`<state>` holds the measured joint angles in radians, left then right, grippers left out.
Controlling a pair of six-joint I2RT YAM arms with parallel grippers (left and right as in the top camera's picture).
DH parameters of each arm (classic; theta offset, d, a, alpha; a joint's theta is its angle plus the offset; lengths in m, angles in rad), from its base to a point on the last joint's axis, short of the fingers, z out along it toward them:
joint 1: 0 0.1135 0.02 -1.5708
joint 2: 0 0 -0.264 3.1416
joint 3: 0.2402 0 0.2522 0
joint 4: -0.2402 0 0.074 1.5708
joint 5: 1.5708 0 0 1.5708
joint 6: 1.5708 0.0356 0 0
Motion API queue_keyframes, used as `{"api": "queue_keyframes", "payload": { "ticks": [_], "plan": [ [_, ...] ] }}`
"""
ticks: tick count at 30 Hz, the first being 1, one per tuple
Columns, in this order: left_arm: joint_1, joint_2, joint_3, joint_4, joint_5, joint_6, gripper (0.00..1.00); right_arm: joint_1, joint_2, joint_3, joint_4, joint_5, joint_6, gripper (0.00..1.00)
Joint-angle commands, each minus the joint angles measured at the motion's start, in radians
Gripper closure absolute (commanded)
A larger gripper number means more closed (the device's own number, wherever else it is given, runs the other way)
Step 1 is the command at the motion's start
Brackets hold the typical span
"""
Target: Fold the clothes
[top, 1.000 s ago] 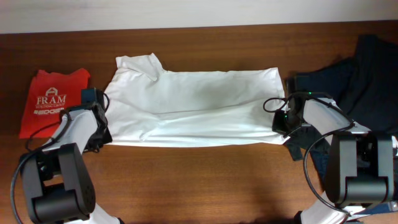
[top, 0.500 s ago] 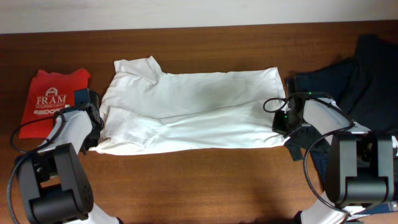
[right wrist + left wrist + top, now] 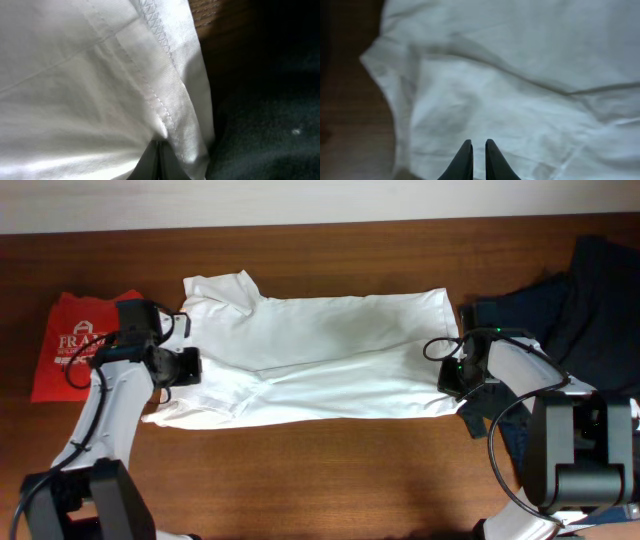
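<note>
The white T-shirt (image 3: 330, 350) is lying spread across the middle of the bench (image 3: 330, 470), its left part rumpled into loose folds. Its right-hand hem is being pinched by the right gripper (image 3: 452, 375), whose fingers are closed on the stitched edge. In the right wrist view the cloth is being drawn into a crease just above the right gripper (image 3: 159, 155). The left gripper (image 3: 190, 367) is being held over the shirt's left part. Its fingers (image 3: 465, 157) are barely parted, with only a thin slit between them and nothing caught there. Whether the tips are touching the cloth cannot be told. Just left of the shirt a red T-shirt (image 3: 55, 360) with white lettering is lying folded, and part of it is being covered by the left arm. At the right end a heap of navy and black clothes (image 3: 590, 290) is lying against the right arm, just beside the pinched hem. In the wrist view dark cloth is showing right next to the white edge.
</note>
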<state>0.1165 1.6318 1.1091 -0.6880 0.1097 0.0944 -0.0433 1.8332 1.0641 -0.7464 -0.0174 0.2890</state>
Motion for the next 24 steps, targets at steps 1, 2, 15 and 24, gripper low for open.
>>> {"api": "queue_keyframes", "payload": {
  "ticks": [1,2,15,24],
  "plan": [
    [-0.011,0.103,-0.002,0.003,0.047,0.027,0.9,-0.023,0.075,-0.069,-0.023,0.034,0.001,0.96],
    [-0.01,0.141,-0.003,0.003,0.047,0.027,0.9,-0.023,0.075,-0.069,-0.026,0.012,-0.013,0.96],
    [0.231,0.259,-0.004,-0.218,-0.158,-0.156,0.95,-0.013,0.075,-0.069,-0.23,-0.1,-0.055,0.96],
    [0.222,-0.01,0.096,-0.152,-0.04,-0.064,0.71,0.008,0.01,0.101,-0.324,-0.079,-0.042,0.82]
  ]
}}
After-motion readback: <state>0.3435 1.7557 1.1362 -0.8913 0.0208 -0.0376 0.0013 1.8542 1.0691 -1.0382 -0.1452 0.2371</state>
